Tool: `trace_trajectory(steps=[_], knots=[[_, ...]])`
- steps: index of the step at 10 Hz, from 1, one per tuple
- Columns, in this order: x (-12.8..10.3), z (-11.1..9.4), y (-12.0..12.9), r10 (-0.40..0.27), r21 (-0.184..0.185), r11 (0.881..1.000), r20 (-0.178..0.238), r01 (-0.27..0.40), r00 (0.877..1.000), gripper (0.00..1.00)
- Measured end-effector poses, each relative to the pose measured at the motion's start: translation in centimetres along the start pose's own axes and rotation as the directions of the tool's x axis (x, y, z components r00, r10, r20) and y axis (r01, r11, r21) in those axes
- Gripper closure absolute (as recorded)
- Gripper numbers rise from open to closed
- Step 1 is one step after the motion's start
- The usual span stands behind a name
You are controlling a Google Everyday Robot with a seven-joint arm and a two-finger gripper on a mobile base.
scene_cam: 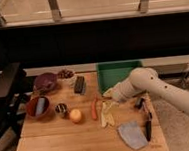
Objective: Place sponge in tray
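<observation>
Claw (110, 94) is released with nothing visible in it. It hovers low over the tabletop (69, 145), just off the front-left corner of the tray (119, 80), which sits at its 1 o'clock.

The sponge (40, 106) is not near it. It lies inside the red bowl (31, 113), well apart at the claw's 9 o'clock.

Risks as I see them:
- Wrong pick: the dark block (79, 85) at 10 o'clock and the cloth (131, 135) at 5 o'clock are both closer and a similar colour.
- Path: the carrot (95, 108) and orange (75, 115) lie between claw and bowl. A low sweep toward 9 would shove them, and the orange would likely roll.
- Grasp: the bowl wall crowds the sponge. A finger landing on the rim could tip or skid the bowl, or pinch bowl and sponge together.
- The sponge looks soft, so a shallow pinch may slip.
- Return: a low carry could clip the tray's near wall.
</observation>
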Motion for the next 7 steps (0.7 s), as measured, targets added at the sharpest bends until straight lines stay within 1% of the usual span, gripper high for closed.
trace_trajectory(steps=[3,4,7], knots=[[-1.1,5.4,0.4,0.028,-0.019,0.999,0.034,-0.027,0.999,0.35],[-1.7,6.5,0.3,0.036,-0.021,0.999,0.046,-0.035,0.998,0.35],[-3.3,7.8,-0.5,0.043,-0.013,0.999,0.087,-0.042,0.995,0.35]])
